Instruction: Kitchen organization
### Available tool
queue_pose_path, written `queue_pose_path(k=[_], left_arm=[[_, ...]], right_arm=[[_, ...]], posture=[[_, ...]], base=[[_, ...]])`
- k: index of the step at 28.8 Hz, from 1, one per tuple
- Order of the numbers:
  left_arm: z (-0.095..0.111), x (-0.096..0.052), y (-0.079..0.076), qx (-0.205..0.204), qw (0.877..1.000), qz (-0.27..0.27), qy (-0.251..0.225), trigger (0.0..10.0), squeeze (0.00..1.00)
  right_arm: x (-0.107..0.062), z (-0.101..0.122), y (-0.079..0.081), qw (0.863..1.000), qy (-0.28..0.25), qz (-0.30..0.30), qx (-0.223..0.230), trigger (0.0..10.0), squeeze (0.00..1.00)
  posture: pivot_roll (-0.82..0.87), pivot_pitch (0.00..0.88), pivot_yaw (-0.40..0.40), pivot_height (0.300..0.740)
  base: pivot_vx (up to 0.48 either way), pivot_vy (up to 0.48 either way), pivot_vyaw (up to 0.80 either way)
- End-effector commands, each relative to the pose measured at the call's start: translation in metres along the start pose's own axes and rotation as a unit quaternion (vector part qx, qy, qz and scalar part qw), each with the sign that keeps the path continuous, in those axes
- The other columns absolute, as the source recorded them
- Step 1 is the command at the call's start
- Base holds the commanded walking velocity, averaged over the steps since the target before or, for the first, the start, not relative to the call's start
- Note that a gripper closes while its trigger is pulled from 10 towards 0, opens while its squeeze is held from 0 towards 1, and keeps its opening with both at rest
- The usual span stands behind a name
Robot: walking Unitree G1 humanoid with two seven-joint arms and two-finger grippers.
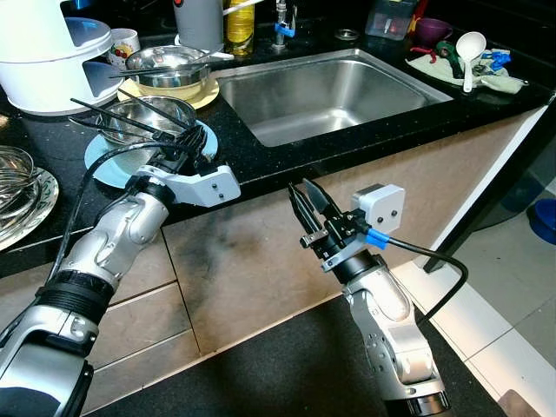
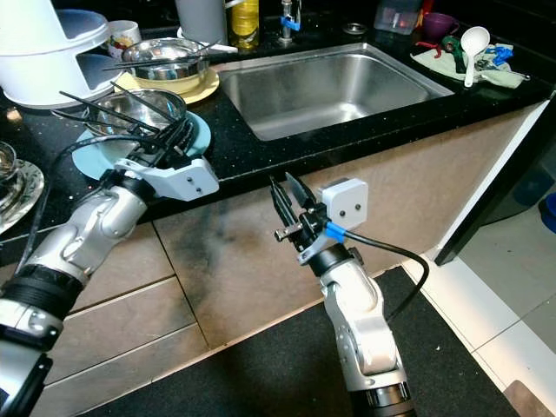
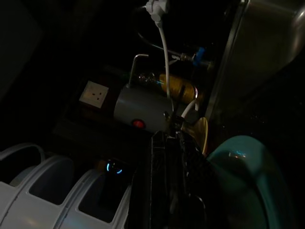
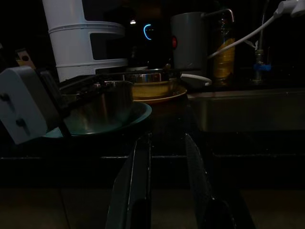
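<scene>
Left hand [image 1: 187,139] is up at the front edge of the glossy black speckled table [image 1: 287,152], its long black fingers reaching over the rim of a round teal plate [image 1: 109,165]. On that plate sits a shiny steel bowl [image 1: 148,117] with thin dark sticks lying across it. Whether those fingers are spread or pinching something, I cannot tell; they blend into the dark clutter.

Right hand [image 1: 306,204] hangs just above table-top height, in front of the tan cabinet face, pointing upward. Its two slim fingers stand slightly parted with nothing between them; the right wrist view shows the gap clearly.

Behind the teal plate, a second steel bowl [image 1: 165,65] rests on a yellow plate [image 1: 204,91]. To the robot's left stands a tall white plastic tiered container [image 1: 43,52]. A deep rectangular brushed-steel sink [image 1: 326,91] fills the middle of the table. Beyond it, a grey cylindrical kettle [image 1: 198,22] and a yellow bottle [image 1: 240,26]. Far right, a white ladle [image 1: 470,52] lies on a cloth.
</scene>
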State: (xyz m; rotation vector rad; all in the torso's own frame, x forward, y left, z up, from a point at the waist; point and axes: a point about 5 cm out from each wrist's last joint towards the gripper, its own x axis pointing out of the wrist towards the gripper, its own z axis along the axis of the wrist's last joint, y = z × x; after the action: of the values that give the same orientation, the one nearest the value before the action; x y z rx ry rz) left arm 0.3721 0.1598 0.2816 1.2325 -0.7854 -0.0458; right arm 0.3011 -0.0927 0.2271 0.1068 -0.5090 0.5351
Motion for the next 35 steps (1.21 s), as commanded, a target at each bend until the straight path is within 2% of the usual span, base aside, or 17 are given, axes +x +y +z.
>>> queue_pose_path(k=[1,3,7,8,15,20,22,23,25,26,27,28,29,32,33,34,35], left_arm=[[-0.001,-0.004,-0.005,0.005,1.0,-0.018,-0.007,2.0,0.0],[0.005,0.0,0.001,0.003,1.0,0.001,-0.025,1.5,0.0],[0.014,0.004,0.011,-0.003,0.998,0.032,-0.054,1.1,0.0],[0.021,0.007,0.017,-0.005,0.996,0.049,-0.071,0.0,0.0],[0.05,0.013,0.037,-0.014,0.982,0.119,-0.147,0.0,0.0],[0.057,0.013,0.044,-0.023,0.975,0.15,-0.165,0.0,0.0],[0.061,0.015,0.047,-0.083,0.97,0.155,-0.167,0.0,0.0],[0.062,0.017,0.045,-0.138,0.966,0.15,-0.162,0.0,0.0],[0.065,0.021,0.04,-0.269,0.942,0.142,-0.14,0.0,0.0],[0.069,0.023,0.036,-0.358,0.914,0.137,-0.135,0.0,0.0],[0.069,0.023,0.036,-0.358,0.914,0.137,-0.135,0.0,0.0],[0.072,0.024,0.036,-0.399,0.896,0.139,-0.133,0.0,0.0],[0.072,0.024,0.036,-0.399,0.896,0.139,-0.133,0.0,0.0],[0.079,0.025,0.04,-0.457,0.865,0.151,-0.144,0.0,0.0],[0.079,0.025,0.04,-0.457,0.865,0.151,-0.144,0.0,0.0],[0.079,0.025,0.041,-0.472,0.856,0.154,-0.146,0.0,0.0],[0.079,0.025,0.041,-0.472,0.856,0.154,-0.146,0.0,0.0]], right_arm=[[0.001,0.005,0.001,1.0,-0.01,0.0,0.002,10.0,0.0],[0.001,0.005,0.0,1.0,-0.012,-0.001,0.003,10.0,0.0],[0.001,0.005,0.0,1.0,-0.014,-0.003,0.005,10.0,0.0],[0.001,0.005,0.0,1.0,-0.014,-0.004,0.005,10.0,0.0],[0.001,0.005,0.0,1.0,-0.014,-0.005,0.009,10.0,0.0],[0.001,0.005,-0.001,1.0,-0.017,-0.007,0.011,10.0,0.0],[0.001,0.006,-0.003,1.0,-0.019,-0.011,0.011,10.0,0.0],[0.001,0.007,-0.003,1.0,-0.02,-0.014,0.01,10.0,0.0],[0.0,0.007,-0.007,0.999,-0.022,-0.026,0.003,10.0,0.0],[0.0,0.007,-0.01,0.999,-0.023,-0.036,-0.003,10.0,0.0],[0.0,0.007,-0.01,0.999,-0.023,-0.036,-0.003,10.0,0.0],[-0.001,0.008,-0.012,0.999,-0.024,-0.043,-0.007,10.0,0.0],[-0.001,0.008,-0.012,0.999,-0.024,-0.043,-0.007,10.0,0.0],[-0.003,0.01,-0.018,0.998,-0.029,-0.062,-0.017,10.0,0.0],[-0.003,0.01,-0.018,0.998,-0.029,-0.062,-0.017,10.0,0.0],[-0.004,0.01,-0.019,0.997,-0.03,-0.068,-0.021,10.0,0.0],[-0.004,0.01,-0.019,0.997,-0.03,-0.068,-0.021,10.0,0.0]], posture=[[-0.09,0.185,0.006,0.74],[-0.09,0.185,0.006,0.74],[-0.09,0.185,0.006,0.74],[-0.09,0.185,0.006,0.74],[-0.09,0.185,0.008,0.74],[-0.09,0.183,0.01,0.74],[-0.09,0.18,0.013,0.74],[-0.09,0.18,0.013,0.74],[-0.1,0.177,0.013,0.74],[-0.1,0.177,0.013,0.74],[-0.1,0.177,0.013,0.74],[-0.1,0.175,0.013,0.74],[-0.1,0.175,0.013,0.74],[-0.1,0.172,0.012,0.74],[-0.1,0.172,0.012,0.74],[-0.1,0.172,0.012,0.74],[-0.1,0.172,0.012,0.74]], base=[[0.0,0.0,0.0],[0.0,0.0,0.0],[0.0,0.0,0.0],[0.0,0.0,0.0],[0.0,0.0,0.0],[0.0,0.0,0.0],[0.0,0.0,0.0],[0.0,0.0,0.0],[0.0,0.0,0.0],[0.0,0.0,0.0],[0.0,0.0,0.0],[0.0,0.0,0.0],[0.0,0.0,0.0],[0.0,0.0,0.0],[0.0,0.0,0.0],[0.0,0.0,0.0],[0.0,0.0,0.0]])
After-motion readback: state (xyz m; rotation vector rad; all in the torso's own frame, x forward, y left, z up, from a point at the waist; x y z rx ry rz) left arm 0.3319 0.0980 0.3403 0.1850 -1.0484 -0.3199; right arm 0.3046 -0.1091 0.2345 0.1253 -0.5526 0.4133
